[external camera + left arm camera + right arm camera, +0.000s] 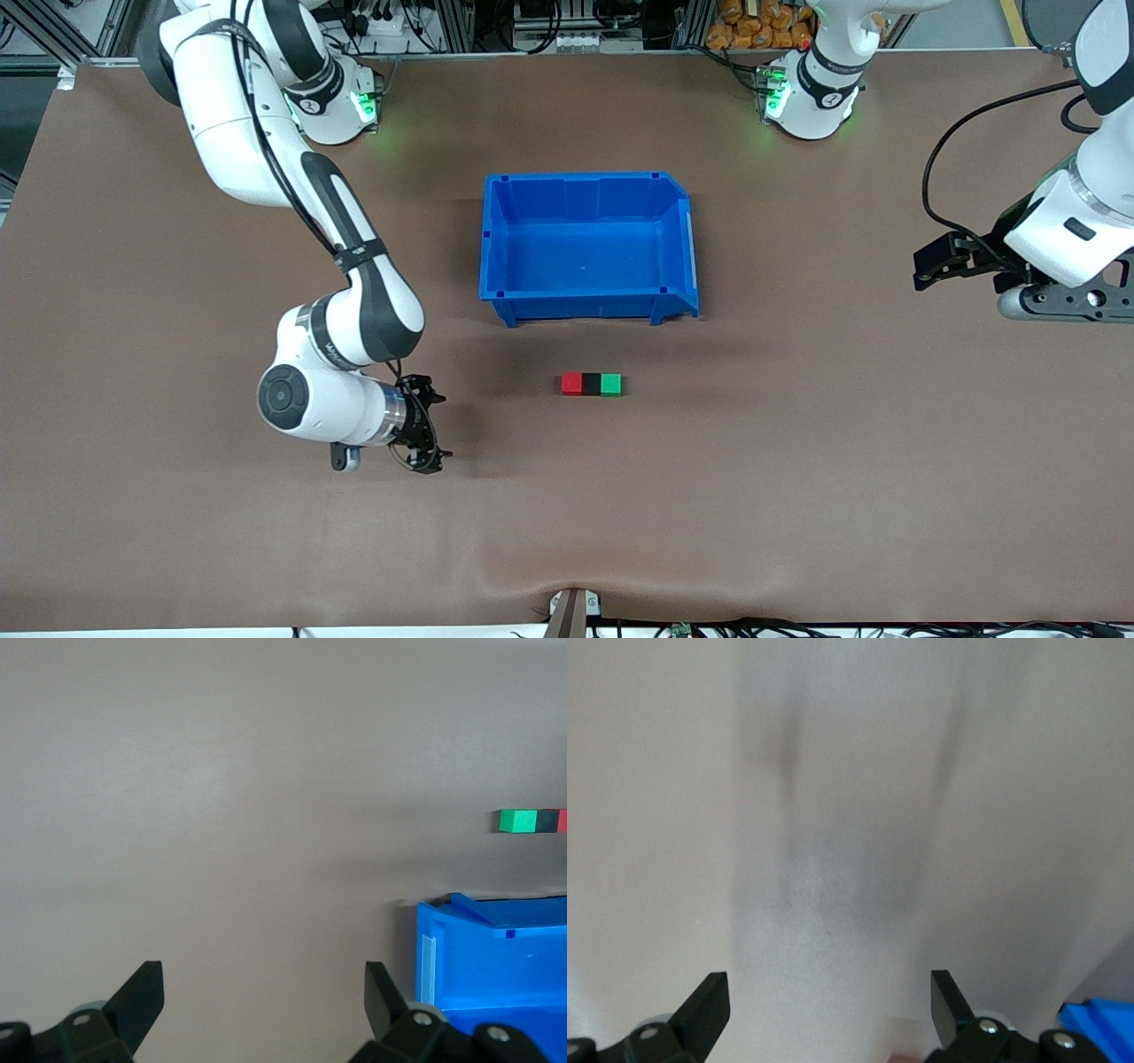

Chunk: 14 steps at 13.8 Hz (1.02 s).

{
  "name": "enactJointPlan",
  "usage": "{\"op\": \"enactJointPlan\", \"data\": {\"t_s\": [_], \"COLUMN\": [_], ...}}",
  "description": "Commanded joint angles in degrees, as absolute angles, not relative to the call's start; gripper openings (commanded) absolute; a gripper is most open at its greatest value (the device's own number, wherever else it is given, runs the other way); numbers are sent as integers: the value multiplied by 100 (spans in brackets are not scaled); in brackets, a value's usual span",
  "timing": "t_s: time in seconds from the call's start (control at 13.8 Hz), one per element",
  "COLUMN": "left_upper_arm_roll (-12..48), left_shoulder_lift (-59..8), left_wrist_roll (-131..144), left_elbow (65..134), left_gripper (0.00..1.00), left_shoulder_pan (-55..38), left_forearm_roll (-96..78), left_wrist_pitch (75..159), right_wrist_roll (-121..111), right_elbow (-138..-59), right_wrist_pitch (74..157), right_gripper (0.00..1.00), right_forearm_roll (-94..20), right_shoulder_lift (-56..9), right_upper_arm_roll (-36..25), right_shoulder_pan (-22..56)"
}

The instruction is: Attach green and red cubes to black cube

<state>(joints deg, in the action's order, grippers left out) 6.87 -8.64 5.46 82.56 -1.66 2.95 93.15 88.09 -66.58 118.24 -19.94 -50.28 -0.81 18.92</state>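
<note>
Front view: a blue bin (589,248) sits empty at frame centre on the brown desk (797,461). Just below it the red cube (571,384), black cube (591,384) and green cube (610,384) touch in a row. Left end effector (926,270), at the frame's right edge, and right end effector (434,430), lower left of the frame, both gape wide, holding nothing.

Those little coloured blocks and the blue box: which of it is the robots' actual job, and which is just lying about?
Job:
- red cube
- black cube
- green cube, all joined in one row
- right gripper, left gripper, both open, away from the cubes

Lying about:
- blue bin, nothing in it
</note>
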Motion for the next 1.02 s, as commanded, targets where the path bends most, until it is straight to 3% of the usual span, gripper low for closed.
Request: {"op": "enactJointPlan", "data": {"t_s": [0.0, 0.95], "left_upper_arm_roll": [686, 668], "left_shoulder_lift": [-826, -817], "left_wrist_roll": [466, 466], "left_elbow": [8218, 8218], "left_gripper": [100, 100], "left_shoulder_pan": [-158, -132], "left_forearm_roll": [387, 378], "left_wrist_pitch": [9316, 9316], "right_wrist_roll": [8536, 7085], "right_elbow": [-6741, -6741], "right_wrist_pitch": [11707, 10696], "right_gripper": [100, 100], "right_forearm_roll": [-1934, -1925], "right_shoulder_lift": [-4887, -4562], "right_upper_arm_roll": [-35, -18], "right_shoulder_pan": [1793, 1125]}}
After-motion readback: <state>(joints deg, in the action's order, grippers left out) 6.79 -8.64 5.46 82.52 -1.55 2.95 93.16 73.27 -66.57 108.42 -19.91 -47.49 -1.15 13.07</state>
